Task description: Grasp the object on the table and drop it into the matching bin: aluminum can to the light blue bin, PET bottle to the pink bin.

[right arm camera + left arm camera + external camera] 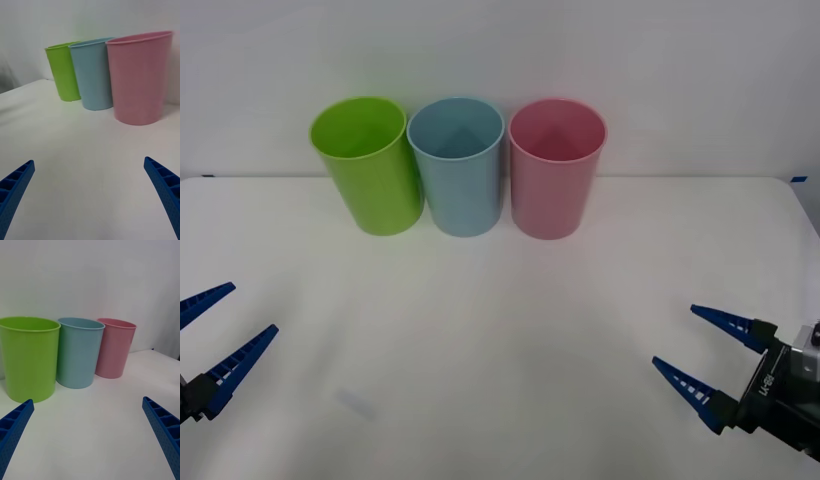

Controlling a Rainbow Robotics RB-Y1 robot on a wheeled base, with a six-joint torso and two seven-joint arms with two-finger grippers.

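I see both my left gripper (pixel 215 340) and right gripper (pixel 705 350) spread empty, light blue bin (pixel 457 165) ahead, so dropping looks done.

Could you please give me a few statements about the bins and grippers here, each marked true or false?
1. The light blue bin stands between the lime green bin and the pink bin. True.
2. The pink bin lies tipped on its side. False: all three bins stand upright at the far side of the table.
3. The left gripper has its fingers spread open. True.
4. The right gripper is shut on a bin's rim. False: it is open, at the table's near right, well apart from the bins.
5. The lime green bin is on the robot's right. False: it is the leftmost bin.
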